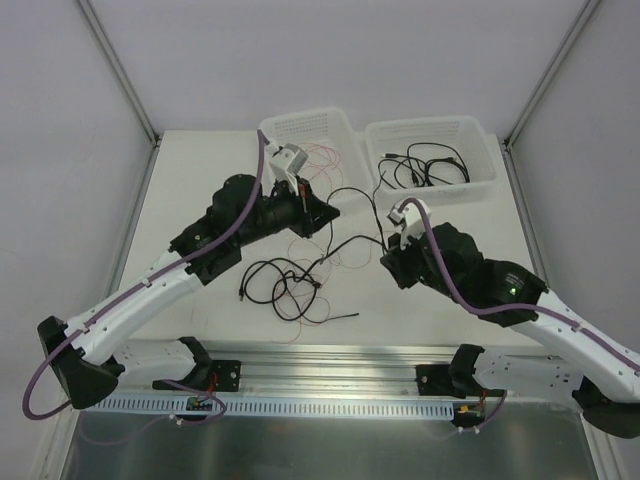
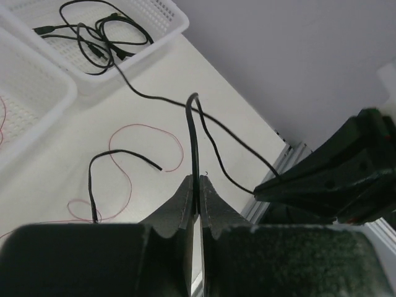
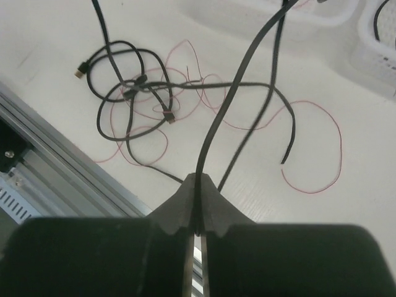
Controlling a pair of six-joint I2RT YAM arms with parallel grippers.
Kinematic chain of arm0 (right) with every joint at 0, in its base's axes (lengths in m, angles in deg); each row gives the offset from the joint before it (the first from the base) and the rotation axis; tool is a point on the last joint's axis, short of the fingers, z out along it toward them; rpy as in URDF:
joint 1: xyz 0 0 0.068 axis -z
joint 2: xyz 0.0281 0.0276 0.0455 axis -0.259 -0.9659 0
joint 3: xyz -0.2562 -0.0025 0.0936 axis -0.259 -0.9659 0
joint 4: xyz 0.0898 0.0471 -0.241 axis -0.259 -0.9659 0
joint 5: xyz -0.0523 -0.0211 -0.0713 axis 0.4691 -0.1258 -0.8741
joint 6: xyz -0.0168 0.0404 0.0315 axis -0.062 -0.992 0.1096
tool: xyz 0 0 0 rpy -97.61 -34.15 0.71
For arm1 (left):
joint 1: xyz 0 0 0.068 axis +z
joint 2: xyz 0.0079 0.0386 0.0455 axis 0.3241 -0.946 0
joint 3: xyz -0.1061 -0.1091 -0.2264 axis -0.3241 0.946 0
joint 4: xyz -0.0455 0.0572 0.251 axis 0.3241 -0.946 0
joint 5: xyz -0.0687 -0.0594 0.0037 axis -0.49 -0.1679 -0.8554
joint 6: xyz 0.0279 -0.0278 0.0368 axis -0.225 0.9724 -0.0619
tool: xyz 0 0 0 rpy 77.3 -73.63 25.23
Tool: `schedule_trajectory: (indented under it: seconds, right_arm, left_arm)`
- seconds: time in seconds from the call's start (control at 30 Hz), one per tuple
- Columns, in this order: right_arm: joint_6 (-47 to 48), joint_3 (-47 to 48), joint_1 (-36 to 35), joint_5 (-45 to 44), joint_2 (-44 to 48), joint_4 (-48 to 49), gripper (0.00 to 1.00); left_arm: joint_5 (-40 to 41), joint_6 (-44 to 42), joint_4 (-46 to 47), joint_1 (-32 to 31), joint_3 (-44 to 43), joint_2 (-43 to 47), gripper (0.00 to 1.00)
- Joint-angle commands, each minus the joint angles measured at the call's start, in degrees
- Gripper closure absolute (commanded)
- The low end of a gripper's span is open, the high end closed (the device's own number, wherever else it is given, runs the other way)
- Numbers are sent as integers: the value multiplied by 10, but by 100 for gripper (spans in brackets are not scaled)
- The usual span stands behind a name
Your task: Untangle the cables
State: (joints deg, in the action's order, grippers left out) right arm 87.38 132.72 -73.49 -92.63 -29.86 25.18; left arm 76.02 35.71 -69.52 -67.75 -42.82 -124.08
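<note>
A tangle of black cables (image 1: 283, 282) and fine red wires (image 1: 318, 308) lies on the table in front of both arms; the right wrist view shows the tangle (image 3: 137, 86) with small plug ends. My left gripper (image 2: 197, 180) is shut on one black cable (image 2: 191, 124), which rises off the table and loops over. My right gripper (image 3: 198, 180) is shut on a black cable (image 3: 230, 99) too. From above, a black cable (image 1: 352, 190) arcs between the left gripper (image 1: 324, 214) and the right gripper (image 1: 389, 252). The right gripper's fingers (image 2: 309, 179) show in the left wrist view.
Two white baskets stand at the back. The left basket (image 1: 322, 118) holds thin red wires, the right basket (image 1: 482, 182) holds several black cables (image 1: 425, 165). One black cable reaches through the air from my right gripper toward that basket (image 2: 176, 25). A metal rail (image 1: 330, 362) runs along the near edge.
</note>
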Motion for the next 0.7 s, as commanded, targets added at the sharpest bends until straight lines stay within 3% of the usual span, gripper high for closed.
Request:
schedule_trajectory:
  seconds: [0.0, 0.13, 0.17, 0.2, 0.3, 0.43, 0.67]
  right_arm:
    - [-29, -33, -1, -7, 11, 36, 94]
    - [-32, -51, 0, -1, 4, 38, 79]
    - [-32, -54, -1, 2, 5, 39, 73]
    - [-32, -59, -1, 7, 6, 41, 61]
    - [-32, -62, -1, 20, 14, 49, 43]
    - [-21, -67, -1, 56, 36, 78, 34]
    - [3, -54, -1, 128, 60, 93, 24]
  left_arm:
    - [-98, 129, -69, 49, -27, -3, 100]
    - [-156, 172, -71, 59, -67, 1, 100]
    - [-162, 172, -77, 59, -86, 3, 100]
    - [-164, 170, -83, 59, -105, 2, 100]
    - [-160, 160, -119, 59, -182, -5, 100]
    - [-140, 158, -136, 59, -246, -11, 100]
    - [-122, 146, -136, 59, -192, -9, 100]
